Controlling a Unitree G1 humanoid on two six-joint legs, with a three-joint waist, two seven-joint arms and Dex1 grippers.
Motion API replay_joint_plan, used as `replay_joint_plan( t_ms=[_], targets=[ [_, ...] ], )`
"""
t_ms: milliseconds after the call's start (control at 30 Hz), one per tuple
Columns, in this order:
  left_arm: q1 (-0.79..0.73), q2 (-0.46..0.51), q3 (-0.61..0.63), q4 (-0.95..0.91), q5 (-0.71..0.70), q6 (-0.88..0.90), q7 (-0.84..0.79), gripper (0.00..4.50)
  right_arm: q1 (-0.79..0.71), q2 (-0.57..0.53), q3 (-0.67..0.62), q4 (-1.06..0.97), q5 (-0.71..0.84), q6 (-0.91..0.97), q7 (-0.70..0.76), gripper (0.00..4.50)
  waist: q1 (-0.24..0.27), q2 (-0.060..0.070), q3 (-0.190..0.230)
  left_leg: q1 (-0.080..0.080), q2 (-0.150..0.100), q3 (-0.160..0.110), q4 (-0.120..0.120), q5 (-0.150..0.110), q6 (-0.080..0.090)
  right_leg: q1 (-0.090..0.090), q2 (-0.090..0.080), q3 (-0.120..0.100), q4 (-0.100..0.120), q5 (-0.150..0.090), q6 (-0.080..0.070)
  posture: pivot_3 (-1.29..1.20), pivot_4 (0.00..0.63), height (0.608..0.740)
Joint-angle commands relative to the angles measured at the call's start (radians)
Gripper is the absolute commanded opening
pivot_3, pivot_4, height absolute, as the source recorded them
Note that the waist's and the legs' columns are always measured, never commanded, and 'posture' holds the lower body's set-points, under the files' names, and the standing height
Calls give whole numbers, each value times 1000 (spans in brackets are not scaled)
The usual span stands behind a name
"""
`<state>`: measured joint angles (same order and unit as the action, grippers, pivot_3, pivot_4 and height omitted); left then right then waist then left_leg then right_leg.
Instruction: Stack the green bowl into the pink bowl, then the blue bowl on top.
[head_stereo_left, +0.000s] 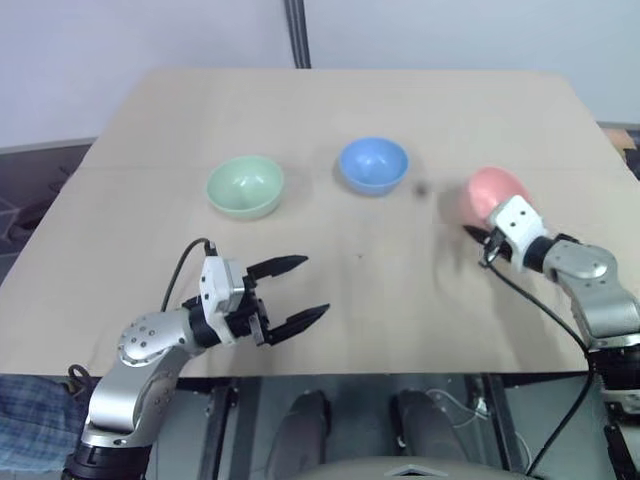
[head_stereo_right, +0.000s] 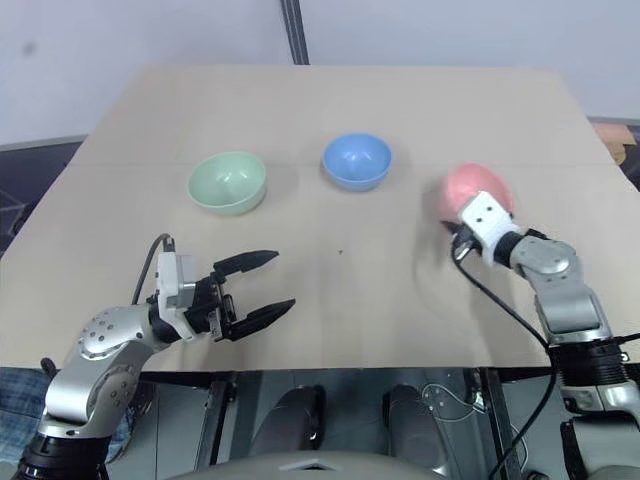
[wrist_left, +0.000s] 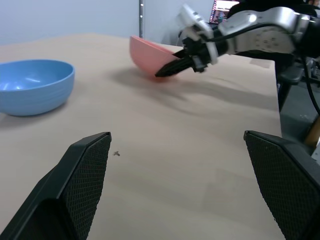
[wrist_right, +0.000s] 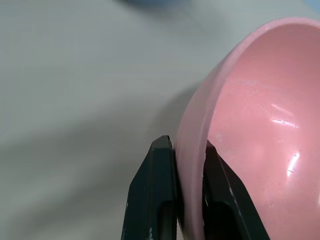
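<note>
The green bowl (head_stereo_left: 245, 186) rests upright on the table at the far left. Beside it, mid-table, stands the blue bowl (head_stereo_left: 373, 165). At the right, the pink bowl (head_stereo_left: 487, 192) is tipped up on its side, its rim pinched between the fingers of my right gripper (wrist_right: 187, 150), which is shut on it. In the left wrist view the pink bowl (wrist_left: 150, 57) shows tilted with the right gripper's fingers (wrist_left: 172, 67) on its edge. My left gripper (head_stereo_left: 300, 290) hovers open near the table's front edge, nothing between its fingers.
The light wooden table (head_stereo_left: 350, 280) has bare surface in the middle and front. A vertical pole (head_stereo_left: 296, 32) stands behind the far edge. Cables hang off the right arm near the table's front right corner (head_stereo_left: 545, 320).
</note>
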<state>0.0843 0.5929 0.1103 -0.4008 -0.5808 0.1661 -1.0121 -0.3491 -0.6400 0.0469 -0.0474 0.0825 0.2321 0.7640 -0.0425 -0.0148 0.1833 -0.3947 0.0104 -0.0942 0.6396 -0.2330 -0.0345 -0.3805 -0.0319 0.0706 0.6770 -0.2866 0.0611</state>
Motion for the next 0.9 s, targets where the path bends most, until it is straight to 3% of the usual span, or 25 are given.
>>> replay_joint_plan(
  t_ms=[33, 167, 467, 567, 633, 667, 700, 800, 833, 900],
  targets=[
    [1, 2, 28, -13, -6, -17, 10, 4500, 0, -16, 59, -177, 48, -60, 114, 41, 1, 0, 0, 0, 0, -1, 0, 0, 0, 0, 0, -1, 0, 0, 0, 0, 150, 740],
    [0, 3, 29, -10, -5, -17, 14, 4500, 7, -36, 136, -271, 47, -66, 196, 41, 2, 0, 0, 0, 0, -2, 0, 0, 0, 0, 0, -2, 0, 0, 0, 0, 150, 740],
    [3, 7, 34, -17, -7, -15, 19, 4500, -20, -30, 217, -295, 6, -9, 218, 41, 4, 0, 0, -1, 0, -2, 0, 0, 0, 0, 0, -2, 0, 0, 0, 0, 150, 740],
    [10, 9, 39, -20, -7, -15, 22, 4500, -17, -31, 223, -310, 8, 6, 224, 1077, 4, 0, 0, -1, 0, -2, 0, 0, 0, 0, 0, -2, 0, 0, 0, 0, 150, 740],
    [13, 9, 40, -22, -6, -15, 24, 4500, -20, -28, 222, -311, 6, 11, 222, 1954, 4, 0, 0, -1, 0, -2, 0, 0, 0, 0, 0, -2, 0, 0, 0, 0, 150, 740],
    [14, 8, 40, -23, -7, -15, 25, 4500, -21, -29, 222, -310, 5, 12, 223, 2718, 4, 0, 0, -1, 0, -2, 0, 0, 0, 0, 0, -2, 0, 0, 0, 0, 150, 740],
    [14, 7, 39, -24, -6, -15, 27, 4500, -23, -31, 221, -308, 5, 11, 225, 2843, 4, 0, 0, -1, 0, -2, 0, 0, 0, 0, 0, -2, 0, 0, 0, 0, 150, 740],
    [16, 8, 39, -26, -8, -14, 28, 4500, -27, -27, 214, -303, -2, 7, 213, 4255, 4, 0, 0, -1, 0, -2, 0, 0, 0, 0, 0, -2, 0, 0, 0, 0, 150, 740],
    [16, 9, 40, -26, -9, -14, 28, 4500, -28, -25, 211, -304, 3, 11, 213, 4461, 4, 0, 0, -1, 0, -2, 0, 0, 0, 0, 0, -2, 0, 0, 0, 0, 150, 740],
    [16, 11, 41, -26, -10, -13, 26, 4500, -27, -25, 192, -320, 43, 26, 228, 4461, 4, 0, 0, -1, 0, -2, 0, 0, 0, 0, 0, -2, 0, 0, 0, 0, 150, 740]
  ],
)
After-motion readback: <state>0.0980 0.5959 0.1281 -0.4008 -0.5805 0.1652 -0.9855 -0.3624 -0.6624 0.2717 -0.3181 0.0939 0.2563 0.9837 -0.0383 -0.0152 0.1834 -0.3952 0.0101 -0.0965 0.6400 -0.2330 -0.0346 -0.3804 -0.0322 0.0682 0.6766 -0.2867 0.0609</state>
